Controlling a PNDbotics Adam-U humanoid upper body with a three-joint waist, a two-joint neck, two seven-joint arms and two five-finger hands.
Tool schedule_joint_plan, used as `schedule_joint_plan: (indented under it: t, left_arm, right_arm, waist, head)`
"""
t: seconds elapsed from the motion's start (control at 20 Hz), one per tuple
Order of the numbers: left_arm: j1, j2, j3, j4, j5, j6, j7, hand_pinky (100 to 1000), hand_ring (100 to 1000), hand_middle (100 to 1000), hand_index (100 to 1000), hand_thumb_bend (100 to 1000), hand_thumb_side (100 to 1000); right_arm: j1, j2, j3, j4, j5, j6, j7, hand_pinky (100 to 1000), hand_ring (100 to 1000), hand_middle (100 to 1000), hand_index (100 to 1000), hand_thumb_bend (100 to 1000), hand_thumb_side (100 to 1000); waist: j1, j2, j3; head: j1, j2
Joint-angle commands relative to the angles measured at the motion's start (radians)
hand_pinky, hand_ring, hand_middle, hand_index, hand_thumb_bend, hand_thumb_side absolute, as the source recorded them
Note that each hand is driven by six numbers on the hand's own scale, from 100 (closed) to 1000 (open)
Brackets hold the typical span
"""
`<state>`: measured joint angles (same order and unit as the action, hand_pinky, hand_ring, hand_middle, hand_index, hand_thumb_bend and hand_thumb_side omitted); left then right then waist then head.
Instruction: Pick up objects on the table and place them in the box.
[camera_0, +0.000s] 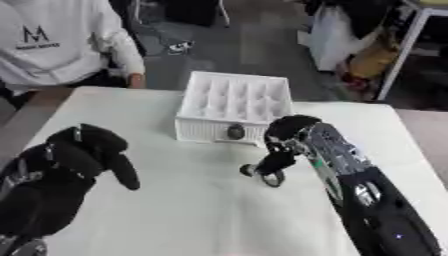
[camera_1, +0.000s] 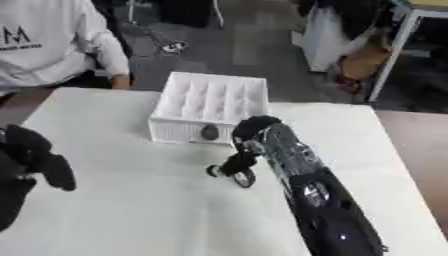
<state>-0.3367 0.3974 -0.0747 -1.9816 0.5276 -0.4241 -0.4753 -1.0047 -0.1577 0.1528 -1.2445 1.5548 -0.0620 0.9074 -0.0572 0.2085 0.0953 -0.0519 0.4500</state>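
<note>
A white box (camera_0: 234, 100) with divided compartments stands at the far middle of the table. A small dark oval thing (camera_0: 235, 131) shows against its front wall. My right hand (camera_0: 282, 137) reaches in from the lower right, just in front of the box, with its fingers curled down onto a small dark object with a ring shape (camera_0: 268, 175) on the table. My left hand (camera_0: 83, 150) rests at the lower left, its fingers relaxed and holding nothing.
The white table (camera_0: 175, 210) runs to brown edges on both sides. A person in a white top (camera_0: 52, 40) sits at the far left edge, a hand resting near the table corner. Bags and a table leg stand on the floor behind.
</note>
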Motion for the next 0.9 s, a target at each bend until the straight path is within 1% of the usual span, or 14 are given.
schedule_joint_plan:
  t: [0.05, 0.1, 0.15, 0.2, 0.35, 0.4, 0.65, 0.7, 0.75, 0.8, 0.85, 0.9]
  left_arm:
    - [-0.009, 0.026, 0.005, -0.018, -0.001, -0.001, 0.003, 530, 553, 742, 711, 535, 670]
    - [-0.011, 0.025, 0.005, -0.018, -0.001, -0.001, 0.003, 531, 553, 742, 711, 535, 670]
    - [-0.012, 0.025, 0.005, -0.018, -0.001, -0.001, 0.003, 531, 553, 742, 711, 535, 670]
    - [-0.013, 0.024, 0.005, -0.018, -0.001, -0.002, 0.003, 531, 553, 742, 711, 536, 669]
    - [-0.013, 0.023, 0.005, -0.018, -0.001, -0.002, 0.003, 530, 553, 742, 711, 536, 670]
    - [-0.013, 0.023, 0.005, -0.018, -0.001, -0.002, 0.002, 530, 553, 742, 711, 536, 670]
    - [-0.014, 0.021, 0.006, -0.018, -0.001, -0.001, 0.003, 530, 552, 741, 711, 537, 670]
    - [-0.014, 0.021, 0.006, -0.018, -0.001, -0.001, 0.003, 530, 552, 741, 711, 536, 670]
    - [-0.013, 0.021, 0.006, -0.018, -0.001, -0.001, 0.002, 530, 552, 741, 711, 536, 670]
    - [-0.013, 0.021, 0.006, -0.018, -0.002, -0.001, 0.002, 529, 552, 741, 711, 537, 670]
    - [-0.013, 0.021, 0.006, -0.018, -0.002, 0.0, 0.002, 529, 551, 741, 711, 537, 671]
    - [-0.013, 0.021, 0.006, -0.018, -0.002, 0.0, 0.002, 529, 551, 741, 711, 537, 671]
  right_arm:
    - [-0.012, -0.011, -0.011, 0.005, 0.01, 0.002, 0.0, 870, 639, 568, 701, 527, 978]
    - [-0.01, -0.007, -0.014, 0.014, 0.017, 0.007, 0.0, 868, 640, 572, 703, 539, 1000]
    - [-0.007, -0.003, -0.017, 0.022, 0.022, 0.012, 0.0, 869, 647, 586, 711, 551, 968]
    - [-0.004, 0.0, -0.02, 0.029, 0.025, 0.017, -0.002, 861, 644, 590, 716, 537, 1000]
    - [0.003, 0.009, -0.031, 0.058, 0.031, 0.033, -0.037, 853, 639, 591, 720, 537, 1000]
    - [0.005, 0.011, -0.035, 0.07, 0.033, 0.038, -0.055, 837, 633, 593, 724, 538, 1000]
    - [0.006, 0.012, -0.06, 0.126, 0.04, 0.053, -0.131, 836, 628, 593, 724, 540, 1000]
    - [0.004, 0.011, -0.064, 0.135, 0.04, 0.052, -0.142, 834, 627, 592, 723, 524, 1000]
    - [0.003, 0.009, -0.068, 0.144, 0.041, 0.052, -0.152, 833, 627, 592, 723, 538, 1000]
    - [0.002, 0.008, -0.071, 0.151, 0.042, 0.053, -0.159, 830, 625, 591, 722, 498, 993]
    - [0.001, 0.008, -0.075, 0.158, 0.042, 0.054, -0.165, 829, 625, 591, 722, 537, 1000]
    - [0.0, 0.007, -0.079, 0.164, 0.042, 0.055, -0.171, 828, 624, 591, 721, 535, 1000]
  waist:
    - [0.005, -0.02, 0.002]
    - [0.006, -0.019, 0.003]
    - [0.006, -0.019, 0.004]
    - [0.006, -0.018, 0.004]
    - [0.007, -0.017, 0.006]
    - [0.007, -0.017, 0.006]
    - [0.007, -0.015, 0.009]
    - [0.007, -0.014, 0.009]
    - [0.007, -0.014, 0.01]
    - [0.007, -0.014, 0.01]
    - [0.007, -0.014, 0.01]
    - [0.007, -0.014, 0.01]
  head:
    - [0.008, -0.017]
    - [0.008, -0.022]
    - [0.008, -0.025]
    - [0.009, -0.03]
    - [0.013, -0.037]
    - [0.014, -0.036]
    - [0.018, -0.032]
    - [0.018, -0.032]
    - [0.018, -0.032]
    - [0.018, -0.032]
    - [0.018, -0.032]
    - [0.017, -0.032]
